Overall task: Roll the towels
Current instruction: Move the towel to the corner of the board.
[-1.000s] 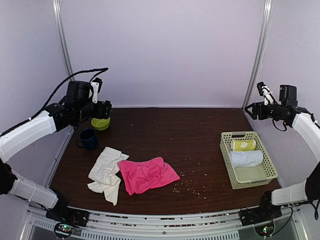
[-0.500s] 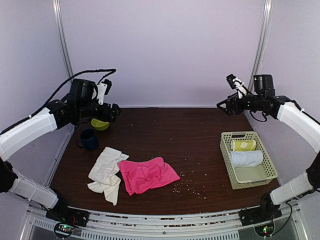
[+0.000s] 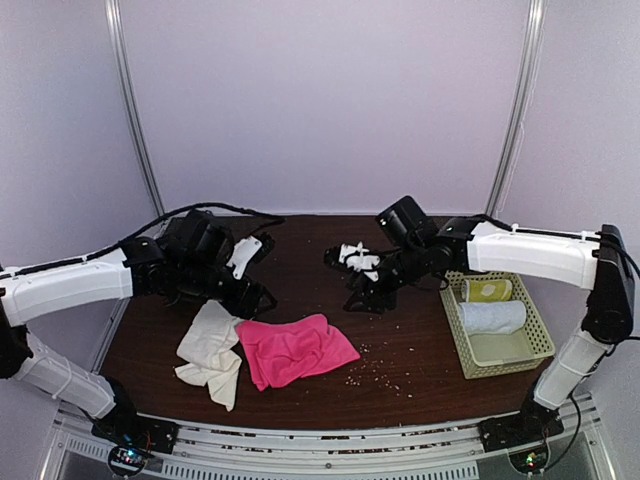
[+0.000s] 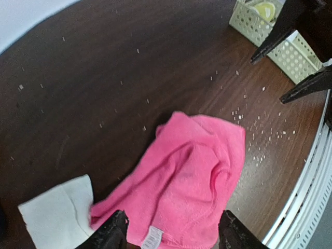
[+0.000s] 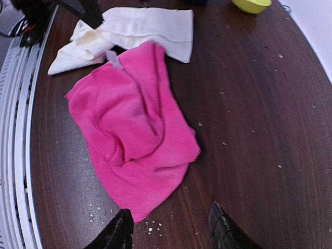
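The bright pink towel [image 3: 295,348] lies crumpled on the dark table at front centre. It also shows in the left wrist view [image 4: 192,187] and the right wrist view [image 5: 129,129]. The cream towel [image 3: 210,345] lies crumpled at its left, touching it, and shows in the wrist views too [image 4: 57,218] [image 5: 140,28]. My left gripper [image 3: 255,297] hovers open just behind the pink towel's left end [image 4: 174,231]. My right gripper [image 3: 358,293] hovers open behind the towel's right end [image 5: 171,223]. Both are empty.
A pale green basket [image 3: 455,312] at the right holds a yellow-green towel roll [image 3: 486,290] and a white towel roll [image 3: 492,317]. Crumbs [image 3: 375,372] lie scattered right of the pink towel. A yellow-green bowl [image 5: 251,4] sits at the back left.
Both arms have swung down and inward from raised positions at the sides to hover low over the table behind the pink towel. The towels have not moved.
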{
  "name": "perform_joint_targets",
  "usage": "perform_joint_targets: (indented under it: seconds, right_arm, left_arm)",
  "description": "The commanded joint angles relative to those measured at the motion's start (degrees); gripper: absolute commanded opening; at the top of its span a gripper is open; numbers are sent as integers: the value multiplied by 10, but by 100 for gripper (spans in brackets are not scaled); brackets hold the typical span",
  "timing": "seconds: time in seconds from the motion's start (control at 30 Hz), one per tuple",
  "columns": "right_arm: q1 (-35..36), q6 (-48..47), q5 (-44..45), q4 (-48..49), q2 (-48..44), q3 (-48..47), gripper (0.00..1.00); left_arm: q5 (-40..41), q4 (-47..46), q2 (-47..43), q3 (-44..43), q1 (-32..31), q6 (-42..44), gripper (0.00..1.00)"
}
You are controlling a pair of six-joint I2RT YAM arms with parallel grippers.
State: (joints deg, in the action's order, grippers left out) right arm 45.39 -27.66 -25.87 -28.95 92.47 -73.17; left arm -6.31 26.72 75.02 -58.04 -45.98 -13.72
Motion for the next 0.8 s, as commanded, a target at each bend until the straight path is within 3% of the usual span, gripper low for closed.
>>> perform_joint_targets:
  seconds: [0.0,0.1,0.43,0.57,0.77]
  right_arm:
    - [69,-19,32,-5,32,14,48]
    - [115,-7,68,18,58,18,45]
    - [159,28,115,111,115,13,58]
    - [171,27,121,133,146,-20,58]
    - [195,19,123,137,193,-62,59]
  left_arm:
    - [-39,-9,-3,71,-12,-78,64]
    - [-46,-28,-9,130,-15,-118,66]
    - [-90,-153,-42,249,-6,-197,66]
    - [-78,-146,-88,274,25,-212,78]
    - [-76,-141,-115,315,90,-223,77]
